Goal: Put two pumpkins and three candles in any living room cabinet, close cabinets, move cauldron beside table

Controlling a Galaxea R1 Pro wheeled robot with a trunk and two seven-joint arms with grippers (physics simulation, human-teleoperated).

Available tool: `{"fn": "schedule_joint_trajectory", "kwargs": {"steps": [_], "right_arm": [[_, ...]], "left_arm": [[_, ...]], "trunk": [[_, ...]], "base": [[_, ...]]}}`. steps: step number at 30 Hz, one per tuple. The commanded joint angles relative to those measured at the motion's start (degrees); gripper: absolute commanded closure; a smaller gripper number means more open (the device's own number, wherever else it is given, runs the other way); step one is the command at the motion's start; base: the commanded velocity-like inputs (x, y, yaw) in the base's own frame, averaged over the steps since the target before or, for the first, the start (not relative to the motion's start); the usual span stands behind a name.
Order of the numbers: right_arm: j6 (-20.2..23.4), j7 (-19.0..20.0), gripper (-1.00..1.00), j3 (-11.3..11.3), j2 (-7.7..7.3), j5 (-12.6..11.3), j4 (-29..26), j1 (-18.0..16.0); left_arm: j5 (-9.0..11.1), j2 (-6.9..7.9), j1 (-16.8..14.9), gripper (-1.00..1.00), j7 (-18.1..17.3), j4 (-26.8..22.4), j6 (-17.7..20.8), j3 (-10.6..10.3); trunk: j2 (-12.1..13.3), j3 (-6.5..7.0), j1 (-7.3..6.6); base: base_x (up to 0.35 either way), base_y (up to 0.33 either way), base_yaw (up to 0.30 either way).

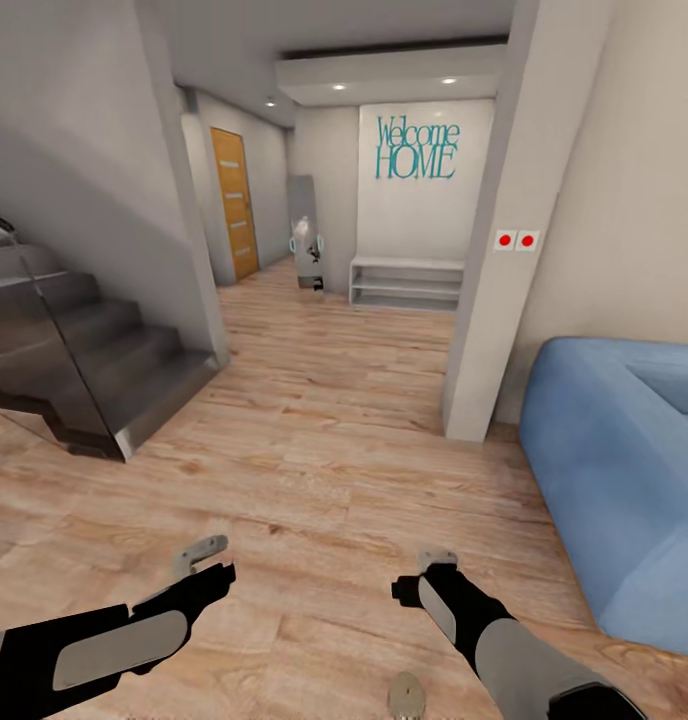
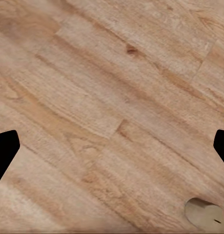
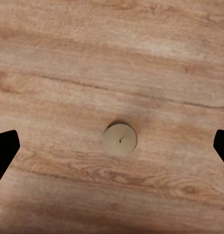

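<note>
One tan candle [image 1: 406, 692] stands upright on the wooden floor at the bottom edge of the head view, between my two arms. The right wrist view looks straight down on this candle [image 3: 120, 139], its wick a dark dot, with my right gripper [image 3: 112, 146] open above it and nothing between the fingers. The candle [image 2: 204, 214] also peeks in at a corner of the left wrist view, off to one side of my open, empty left gripper [image 2: 112, 146]. In the head view the left gripper [image 1: 209, 565] and right gripper [image 1: 424, 572] hover low over the floor. Pumpkins, cabinet, table and cauldron are out of view.
A blue sofa [image 1: 624, 480] stands at the right, beside a white pillar [image 1: 494, 300]. Dark stairs [image 1: 84, 370] with a glass rail rise at the left. Ahead, a hallway leads to a white shelf bench [image 1: 406, 282] and an orange door [image 1: 234, 200]. Wooden floor [image 1: 324, 440] lies between.
</note>
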Motion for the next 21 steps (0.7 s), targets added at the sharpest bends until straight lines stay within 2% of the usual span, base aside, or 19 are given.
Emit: {"fn": "schedule_joint_trajectory", "kwargs": {"steps": [1,4,10,17,18,21], "right_arm": [[0.00,-0.43,-1.00,0.49,-0.03,-0.57,0.09,-0.03],[-1.49,-0.41,-1.00,0.60,-0.03,-0.51,0.72,-0.03],[-4.37,-0.40,-1.00,1.65,-0.03,-0.45,1.69,-0.03],[-6.38,-0.45,-1.00,4.71,-0.01,-0.44,4.01,-0.03],[-6.59,-0.42,-1.00,5.10,-0.03,-0.46,4.26,-0.03],[-6.65,-0.45,-1.00,5.20,-0.03,-0.46,4.31,-0.03]], "left_arm": [[0.28,0.03,-0.13,-1.00,0.06,-0.10,-0.32,-0.16],[0.27,0.12,-0.10,-1.00,0.07,-0.71,-0.35,-0.16],[0.28,1.44,-0.13,-1.00,0.06,-3.07,-0.37,-0.22],[0.25,2.25,-0.12,-1.00,0.05,-4.84,-0.44,-0.24],[0.14,4.37,-0.10,-1.00,-0.04,-8.63,-0.46,-0.28],[0.09,6.16,-0.10,-1.00,-0.49,-9.90,-0.46,-0.27]], "trunk": [[-0.45,-0.24,0.20],[-1.65,-0.78,0.86],[-4.06,-1.86,2.18],[-6.87,-3.11,3.72],[-7.27,-3.29,3.94],[-8.47,-3.83,4.60]], "base": [[-0.142,0.000,0.000],[-0.074,0.000,0.000],[-0.021,0.000,0.000],[-0.003,0.000,0.000],[0.000,0.000,0.000],[0.000,0.000,0.000]]}}
